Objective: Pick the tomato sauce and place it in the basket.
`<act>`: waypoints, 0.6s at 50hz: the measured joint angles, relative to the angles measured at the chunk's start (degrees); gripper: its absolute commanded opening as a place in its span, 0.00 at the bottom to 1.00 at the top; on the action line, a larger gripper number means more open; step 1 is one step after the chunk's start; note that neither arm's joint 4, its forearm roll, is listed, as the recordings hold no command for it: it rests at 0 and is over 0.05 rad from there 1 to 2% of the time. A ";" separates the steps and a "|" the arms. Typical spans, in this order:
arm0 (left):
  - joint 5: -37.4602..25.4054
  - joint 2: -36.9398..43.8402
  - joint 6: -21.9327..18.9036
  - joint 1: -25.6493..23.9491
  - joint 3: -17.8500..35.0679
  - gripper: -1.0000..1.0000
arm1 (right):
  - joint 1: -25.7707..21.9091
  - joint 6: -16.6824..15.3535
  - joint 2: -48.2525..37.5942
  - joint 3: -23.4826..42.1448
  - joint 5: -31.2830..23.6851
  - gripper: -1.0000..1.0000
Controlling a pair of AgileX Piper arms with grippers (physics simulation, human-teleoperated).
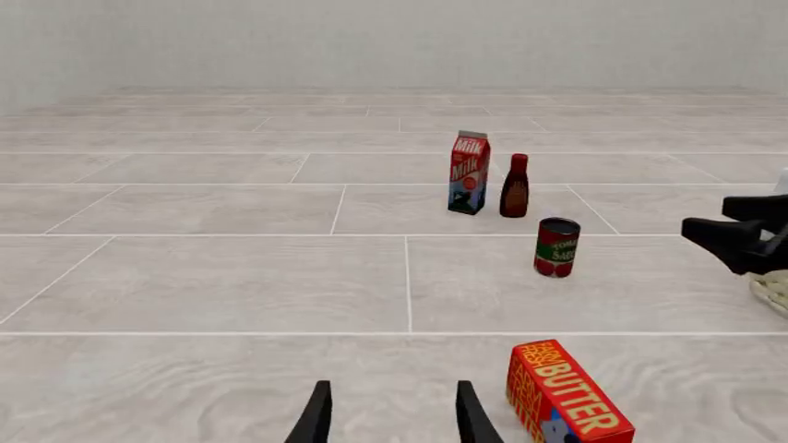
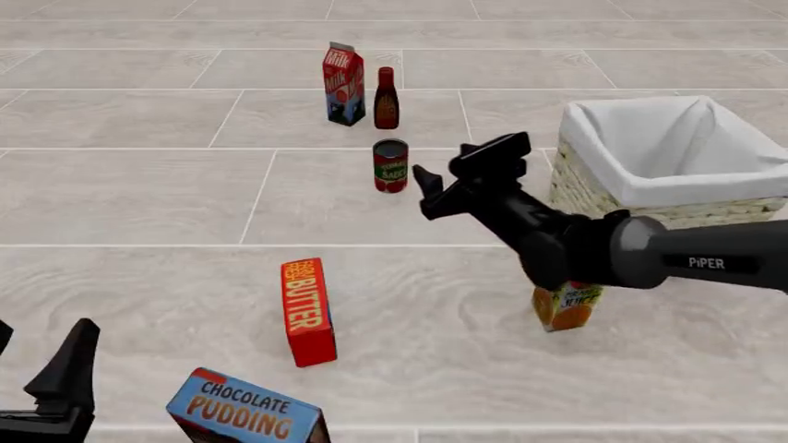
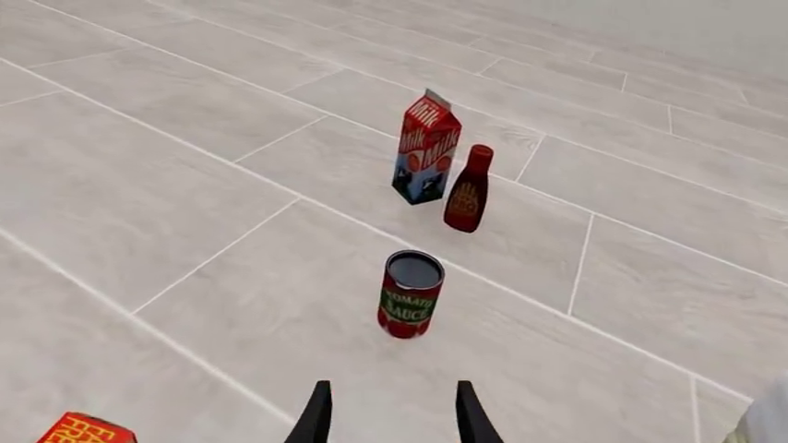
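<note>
Right end effector (image 2: 466,177) open, empty, just right of the sauce can (image 2: 390,165); can upright on the floor, in front of milk (image 2: 343,84) and bottle (image 2: 386,98), left of basket (image 2: 577,189). Left end effector (image 1: 391,415) open, idle

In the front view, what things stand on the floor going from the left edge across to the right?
Chocolate pudding box → butter box → milk carton → juice carton → basket. The dark bottle and the tomato sauce can overlap in the order, so I left them out.
</note>
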State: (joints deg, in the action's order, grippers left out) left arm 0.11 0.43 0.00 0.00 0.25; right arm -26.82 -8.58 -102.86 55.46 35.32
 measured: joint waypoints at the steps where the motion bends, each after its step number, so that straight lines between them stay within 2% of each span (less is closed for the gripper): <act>1: 0.00 0.00 0.00 0.00 0.00 1.00 | 0.03 0.03 -0.43 0.37 0.05 1.00; 30: 0.00 0.00 0.00 0.00 0.00 1.00 | 2.38 1.07 -12.03 12.27 -1.19 1.00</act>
State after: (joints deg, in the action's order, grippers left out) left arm 0.11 0.43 0.00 0.00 0.25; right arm -24.44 -7.51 -114.89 67.73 34.13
